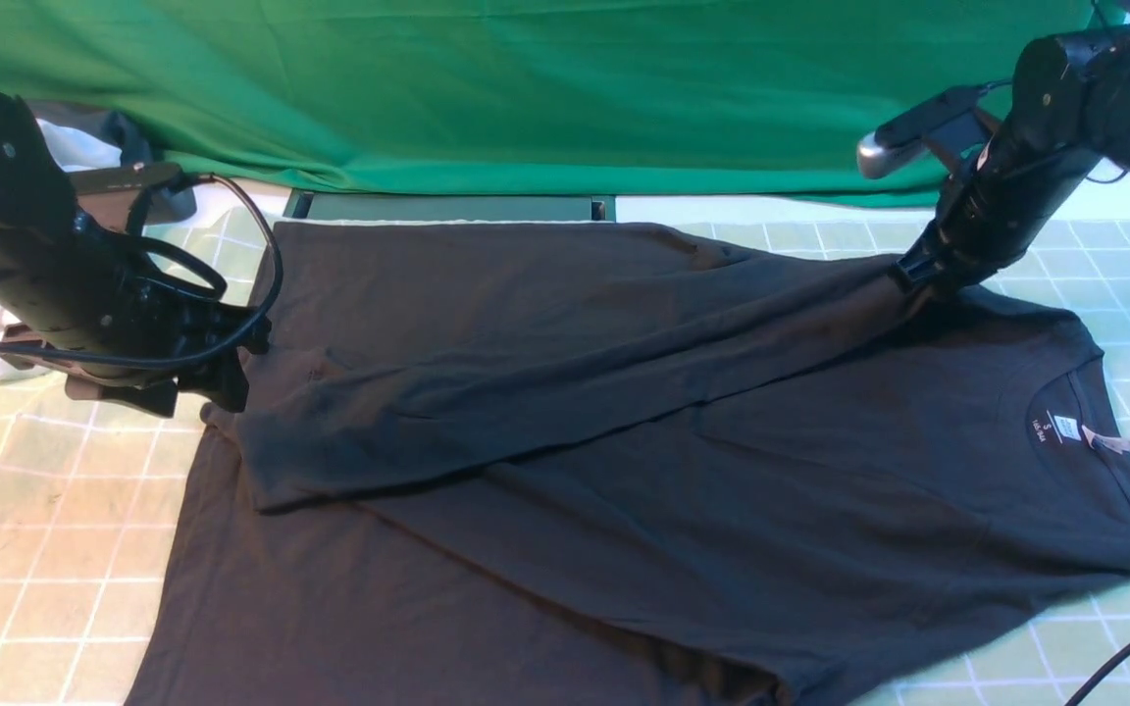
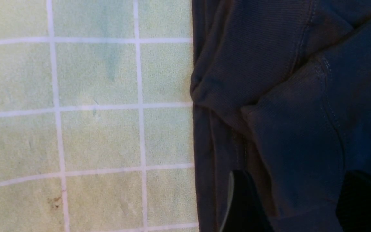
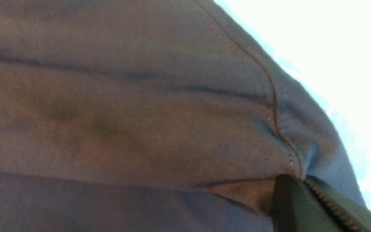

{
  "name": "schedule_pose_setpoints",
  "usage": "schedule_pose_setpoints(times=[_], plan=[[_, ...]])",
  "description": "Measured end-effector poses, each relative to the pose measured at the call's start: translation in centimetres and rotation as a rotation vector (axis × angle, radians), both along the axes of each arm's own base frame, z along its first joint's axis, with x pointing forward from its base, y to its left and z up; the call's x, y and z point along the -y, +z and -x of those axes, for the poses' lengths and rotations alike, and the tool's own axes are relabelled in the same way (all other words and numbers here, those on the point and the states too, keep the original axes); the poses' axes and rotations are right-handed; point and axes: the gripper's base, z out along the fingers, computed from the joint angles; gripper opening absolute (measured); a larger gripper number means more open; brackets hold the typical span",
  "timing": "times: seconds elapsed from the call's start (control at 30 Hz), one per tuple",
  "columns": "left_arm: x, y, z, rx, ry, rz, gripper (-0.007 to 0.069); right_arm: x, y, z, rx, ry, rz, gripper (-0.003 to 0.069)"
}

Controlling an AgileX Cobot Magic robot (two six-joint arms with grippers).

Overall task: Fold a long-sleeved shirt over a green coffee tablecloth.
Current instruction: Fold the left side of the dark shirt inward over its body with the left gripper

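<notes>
Standing by the bench and looking along the front view, I see the long-sleeved shirt [image 1: 624,490] lying spread over the green coffee tablecloth [image 1: 35,549], its white neck label [image 1: 1065,428] at the robot's right. One sleeve [image 1: 487,392] lies folded across the body, running away from the label. Just beyond the label, on the far shoulder, the right gripper [image 1: 913,277] is closed down on a pinch of the black cloth, which rises in a taut ridge to its tips. At the end of the shirt farthest from the label, the left gripper [image 1: 227,378] hovers above the cloth's edge. A plain deep-green backdrop [image 1: 526,88] hangs behind the label's side and all along the back. In the left wrist view, the shirt [image 2: 269,80] meets the pale gridded tablecloth [image 2: 92,129] along a straight edge, and the left gripper [image 2: 298,196] has its two dark fingers [image 2: 240,203] standing well apart with a bunched fold of cloth lying between them; I cannot tell whether they press it. In the right wrist view, the shirt [image 3: 140,112] fills nearly everything, a stitched seam [image 3: 269,96] curving down to the dark fingers [image 3: 288,206], which are pressed together on the fabric.
</notes>
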Motion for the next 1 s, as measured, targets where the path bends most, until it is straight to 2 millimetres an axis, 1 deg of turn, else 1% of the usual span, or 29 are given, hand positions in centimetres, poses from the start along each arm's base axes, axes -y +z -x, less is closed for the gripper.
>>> schedule_pose_setpoints(times=[0.23, 0.37, 0.43, 0.47, 0.5, 0.53, 0.57, 0.63, 0.67, 0.73, 0.77, 0.83, 0.87, 0.9, 0.93, 0.97, 1.0], plan=[[0.0, -0.1, 0.2, -0.019, -0.004, 0.001, 0.0347, 0.8, -0.2, 0.1, -0.024, 0.007, 0.029, 0.0035], [0.0, -0.2, 0.7, -0.078, -0.019, -0.002, 0.0347, 1.1, -0.4, 0.1, -0.035, 0.003, 0.060, 0.0081], [0.1, -0.4, 1.2, -0.141, -0.032, 0.001, 0.0347, 1.2, -0.5, 0.1, -0.039, -0.006, 0.069, 0.0192], [0.1, -0.4, 1.5, -0.162, -0.036, 0.004, 0.0347, 1.3, -0.5, 0.2, -0.044, -0.014, 0.070, 0.0291], [0.2, -0.3, 1.7, -0.183, -0.040, 0.007, 0.0347, 1.3, -0.5, 0.2, -0.050, -0.023, 0.068, 0.0363], [0.3, -0.2, 1.9, -0.193, -0.046, 0.009, 0.0347, 1.3, -0.4, 0.3, -0.051, -0.028, 0.066, 0.0401], [0.5, 0.0, 2.2, -0.203, -0.054, 0.009, 0.0347, 1.3, -0.2, 0.4, -0.056, -0.034, 0.065, 0.0457], [1.0, 0.8, 2.6, -0.196, -0.073, 0.008, 0.0347, 1.3, 0.3, 0.6, -0.057, -0.039, 0.060, 0.0484], [1.5, 1.4, 2.9, -0.180, -0.089, 0.007, 0.0347, 1.3, 1.2, 0.8, -0.044, -0.044, 0.051, 0.0476], [2.3, 2.3, 3.2, -0.148, -0.111, 0.004, 0.0347, 1.2, 3.1, 1.3, -0.012, -0.052, 0.025, 0.0433], [2.8, 2.8, 3.4, -0.120, -0.128, 0.002, 0.0347, 1.1, 4.4, 1.7, 0.008, -0.058, -0.002, 0.0395], [3.5, 3.3, 3.4, -0.078, -0.142, 0.001, 0.0347, 0.9, 6.9, 2.6, 0.044, -0.064, -0.048, 0.0343], [3.8, 3.4, 3.3, -0.052, -0.148, 0.001, 0.0347, 0.6, 8.7, 3.4, 0.068, -0.063, -0.080, 0.0306], [3.9, 3.3, 3.1, -0.023, -0.146, -0.001, 0.0347, 0.5, 9.5, 3.8, 0.078, -0.062, -0.096, 0.0287], [3.9, 3.0, 2.8, 0.008, -0.138, -0.004, 0.0347, 0.2, 10.9, 4.5, 0.099, -0.055, -0.111, 0.0257], [3.9, 2.3, 2.4, 0.029, -0.125, -0.009, 0.0347, -0.3, 12.6, 5.5, 0.124, -0.041, -0.122, 0.0228], [3.8, 1.6, 2.1, 0.034, -0.119, -0.020, 0.0347, -0.6, 13.6, 6.1, 0.137, -0.031, -0.127, 0.0203]])
